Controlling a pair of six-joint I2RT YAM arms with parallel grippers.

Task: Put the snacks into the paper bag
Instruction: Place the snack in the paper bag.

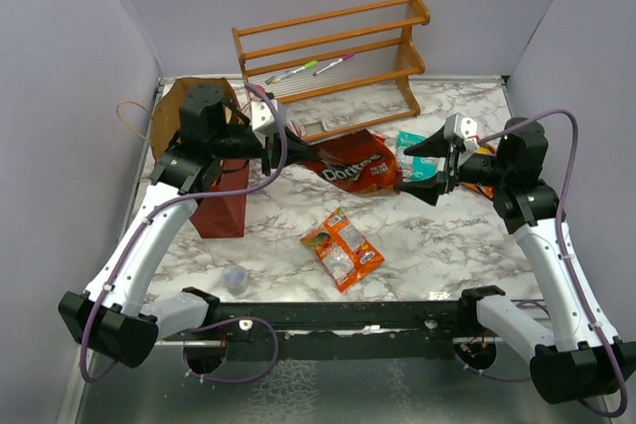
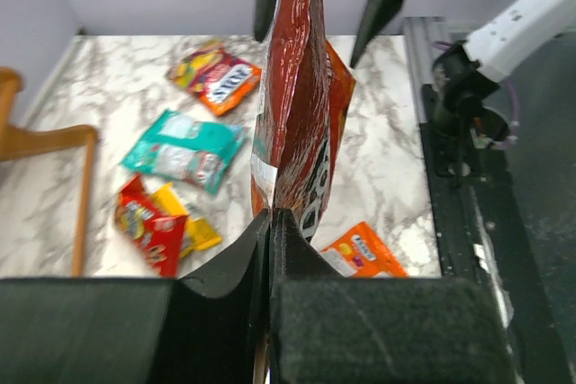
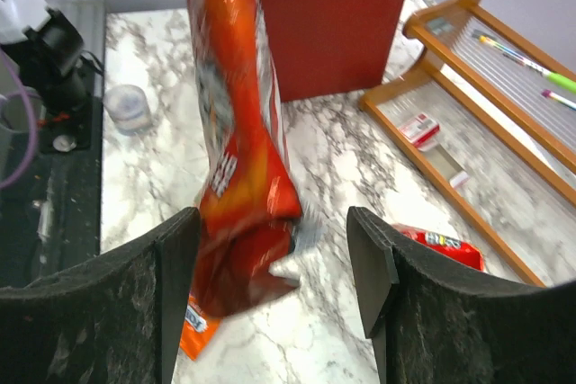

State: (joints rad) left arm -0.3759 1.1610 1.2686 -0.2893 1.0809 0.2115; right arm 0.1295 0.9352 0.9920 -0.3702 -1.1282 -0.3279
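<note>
A large orange-red chip bag [image 1: 353,164] hangs above the table between the two arms. My left gripper [image 1: 288,156] is shut on one end of it; in the left wrist view the jaws [image 2: 270,215] pinch the bag's [image 2: 292,105] crimped edge. My right gripper [image 1: 418,171] stands open at the bag's other end, and the bag [image 3: 238,132] dangles between its fingers [image 3: 274,240] close to the left one. The dark-red paper bag [image 1: 221,208] stands behind the left arm. An orange packet [image 1: 343,248], a teal packet [image 2: 184,150] and red and yellow packets [image 2: 153,222] lie on the marble.
A wooden slatted rack [image 1: 333,57] with marker pens stands at the back. A small clear cup [image 1: 236,277] sits near the front left. Grey walls close in the table on three sides, and a black rail [image 1: 338,315] runs along the front.
</note>
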